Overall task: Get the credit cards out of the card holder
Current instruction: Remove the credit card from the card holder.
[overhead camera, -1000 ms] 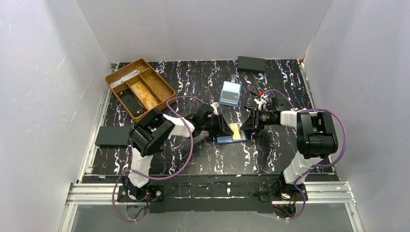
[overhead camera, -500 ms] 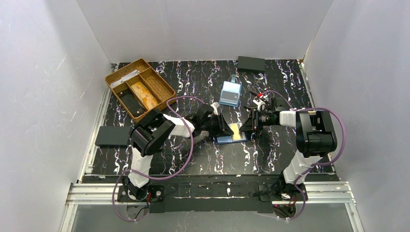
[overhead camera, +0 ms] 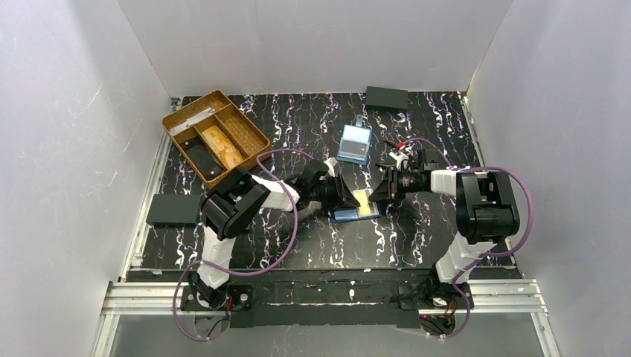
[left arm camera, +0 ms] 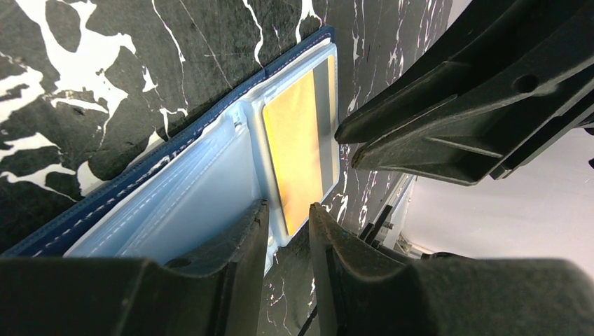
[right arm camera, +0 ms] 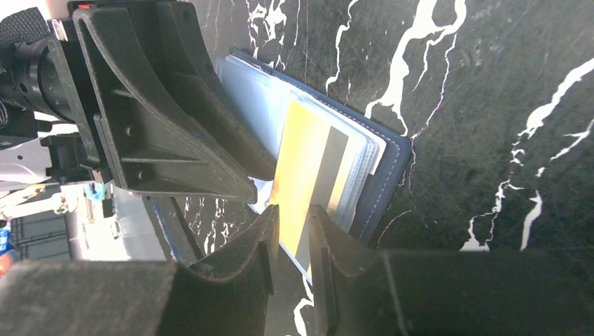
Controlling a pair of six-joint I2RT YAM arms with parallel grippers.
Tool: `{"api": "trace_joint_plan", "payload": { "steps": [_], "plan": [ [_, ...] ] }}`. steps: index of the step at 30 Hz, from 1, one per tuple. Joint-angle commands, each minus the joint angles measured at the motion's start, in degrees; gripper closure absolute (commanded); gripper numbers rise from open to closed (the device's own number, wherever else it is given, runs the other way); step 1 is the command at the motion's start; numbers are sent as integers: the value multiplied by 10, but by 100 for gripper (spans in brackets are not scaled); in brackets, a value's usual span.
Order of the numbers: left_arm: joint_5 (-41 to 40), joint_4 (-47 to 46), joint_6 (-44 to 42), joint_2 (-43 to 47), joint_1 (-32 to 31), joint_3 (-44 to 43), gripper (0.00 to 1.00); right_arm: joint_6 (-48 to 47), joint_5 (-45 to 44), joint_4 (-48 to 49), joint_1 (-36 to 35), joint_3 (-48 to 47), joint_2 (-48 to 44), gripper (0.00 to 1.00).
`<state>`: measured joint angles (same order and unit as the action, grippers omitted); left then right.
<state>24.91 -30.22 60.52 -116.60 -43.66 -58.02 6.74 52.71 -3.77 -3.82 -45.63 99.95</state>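
Note:
The navy card holder point(overhead camera: 348, 216) lies open on the table's middle, its light blue slots point(left arm camera: 175, 210) facing up. A yellow-orange credit card point(overhead camera: 362, 199) with a dark stripe lies inside the right slot point(right arm camera: 305, 161). My left gripper point(left arm camera: 287, 210) is open a narrow gap, and its fingertips point(right arm camera: 260, 175) rest on the clear sleeve at the holder's fold. My right gripper point(right arm camera: 293, 213) faces it from the right, jaws slightly apart, with the fingertips over the card. Seen from the left wrist, the right gripper point(left arm camera: 347, 145) sits at the card's edge point(left arm camera: 298, 140).
A brown divided tray point(overhead camera: 216, 137) stands at the back left. A light blue clear case point(overhead camera: 354, 143) lies behind the holder. Flat black rectangles sit at the back right point(overhead camera: 386, 97) and left edge point(overhead camera: 173, 210). White walls enclose the table.
My right gripper's jaws have narrowed a little above the card. The left gripper and the card holder have stayed put.

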Motion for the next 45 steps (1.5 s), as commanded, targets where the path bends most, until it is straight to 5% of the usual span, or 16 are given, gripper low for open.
{"api": "trace_joint_plan", "payload": {
  "steps": [1,23,45],
  "plan": [
    [-9,31,-9,-11,1,3,72,-16,-17,0,6,-8,-29,69],
    [-6,25,-3,-14,1,6,70,-33,-33,-33,0,-15,9,69],
    [7,-1,21,-25,2,10,69,-1,41,-23,-11,-19,67,68]
  ]
}}
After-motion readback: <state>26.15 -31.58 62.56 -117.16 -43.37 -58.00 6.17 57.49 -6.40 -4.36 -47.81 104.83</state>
